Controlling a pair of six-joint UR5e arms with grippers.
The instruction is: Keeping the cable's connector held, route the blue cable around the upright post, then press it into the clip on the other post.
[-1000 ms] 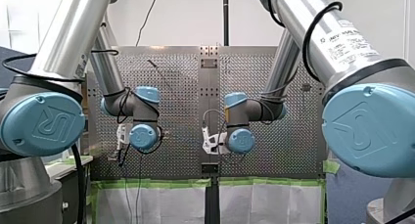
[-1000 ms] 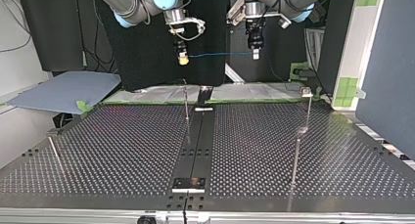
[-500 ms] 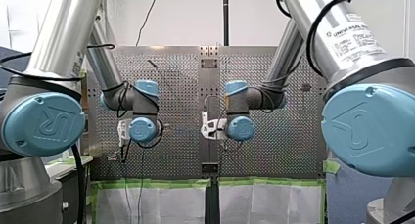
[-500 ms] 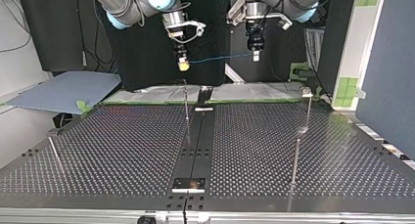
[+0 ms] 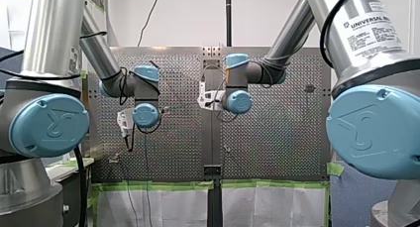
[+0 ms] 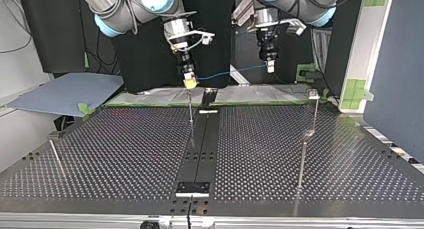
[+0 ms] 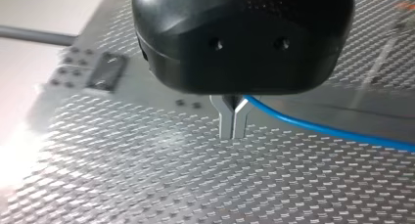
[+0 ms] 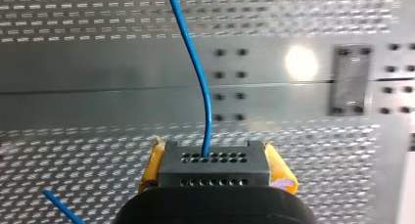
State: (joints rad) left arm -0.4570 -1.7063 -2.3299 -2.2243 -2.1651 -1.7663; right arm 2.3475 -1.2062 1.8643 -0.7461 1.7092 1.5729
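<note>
Top view: right tool (image 6: pixel 189 80), yellow pads, sits directly over the tip of the upright post (image 6: pixel 190 109). That post stands near the middle of the table's (image 6: pixel 125 154) far edge, beside the dark centre rail (image 6: pixel 202 149). Can't tell if tool and tip touch. The blue cable (image 6: pixel 230 73) spans the air from there to the left tool (image 6: pixel 270 65), nearly taut. The clip (image 6: pixel 313 93) tops the other post (image 6: pixel 315 114) toward the table's far corner at this view's right. Cable is well apart from it and not yet around anything.

Left wrist view: metal fingers closed together, cable pinched high between them and running off to one side.

Right wrist view: pads clamped on the black connector (image 8: pixel 214 168); cable leaves its front face and runs ahead over the rail.

Front view: both arms out over the table, fingers unreadable here.

Risks, my read:
- Right tool this close to the post tip: descending could strike or bend the thin post.
- Staying too high: cable rides over the tip instead of wrapping.
- Short span between tools: any divergence adds tension, so the cable may slip through the metal fingers or the connector twists in the pads.
</note>
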